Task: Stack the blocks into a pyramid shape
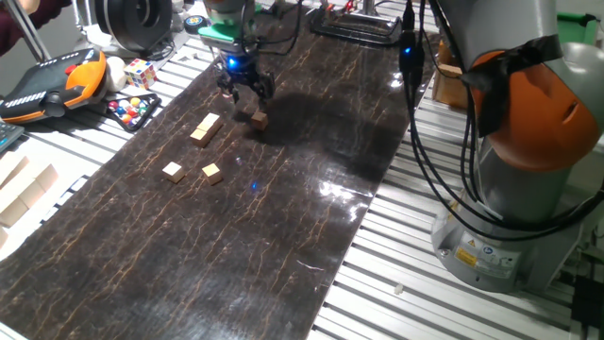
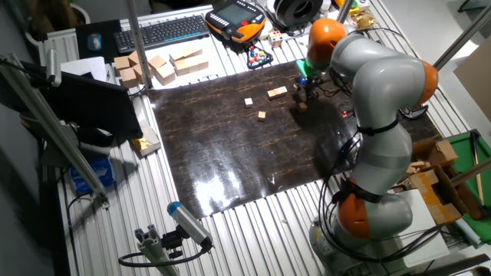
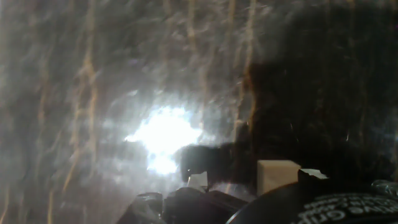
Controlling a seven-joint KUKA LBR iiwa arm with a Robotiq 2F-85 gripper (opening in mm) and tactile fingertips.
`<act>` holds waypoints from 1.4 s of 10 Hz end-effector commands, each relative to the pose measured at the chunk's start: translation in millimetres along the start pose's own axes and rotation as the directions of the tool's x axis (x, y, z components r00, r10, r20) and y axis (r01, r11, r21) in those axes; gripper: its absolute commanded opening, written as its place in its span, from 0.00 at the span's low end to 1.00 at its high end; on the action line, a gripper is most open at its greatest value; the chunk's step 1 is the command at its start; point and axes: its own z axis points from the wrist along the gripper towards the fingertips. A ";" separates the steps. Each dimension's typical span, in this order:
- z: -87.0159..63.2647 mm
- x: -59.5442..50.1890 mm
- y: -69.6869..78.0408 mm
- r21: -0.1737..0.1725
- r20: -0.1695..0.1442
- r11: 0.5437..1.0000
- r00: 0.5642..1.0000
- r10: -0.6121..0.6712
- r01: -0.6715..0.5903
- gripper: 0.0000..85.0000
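On the dark marbled mat (image 1: 283, 217), seen from the fixed view that faces the orange-and-grey arm base, the blocks lie scattered in the far left part. Furthest left sits a lone cube (image 1: 172, 171), and just right of it, apart, a second cube (image 1: 212, 173). Farther back lies a longer piece (image 1: 205, 128) that looks like two or more cubes set side by side; whether any is stacked on another I cannot tell. Right of that, a single cube (image 1: 259, 119) rests on the mat just beside the gripper (image 1: 245, 88), which hangs low above it with fingers spread and nothing held between them. In the hand view that cube (image 3: 278, 176) shows at the bottom edge, between the two fingertips, nearer the right one.

By my judgement the pyramid is barely begun: at most a partial base row exists, and the loose cubes must yet be gathered and stacked.

Off the mat to the far left sit a multicoloured puzzle cube (image 1: 140, 73), an orange teach pendant (image 1: 57, 83) and larger pale wooden blocks (image 1: 24, 194). Nothing stands between the gripper and the cubes; the mat's glare could hamper sight.
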 end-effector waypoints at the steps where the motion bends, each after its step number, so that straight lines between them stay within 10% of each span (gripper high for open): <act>1: 2.2 -0.6 -3.0 0.004 -0.001 1.000 1.000 0.022 -0.022 0.86; 10: 26.1 4.3 -25.1 0.003 -0.046 0.999 0.998 0.041 -0.041 0.87; 14: 31.1 5.7 -23.7 -0.002 -0.055 1.000 0.998 0.026 -0.026 0.70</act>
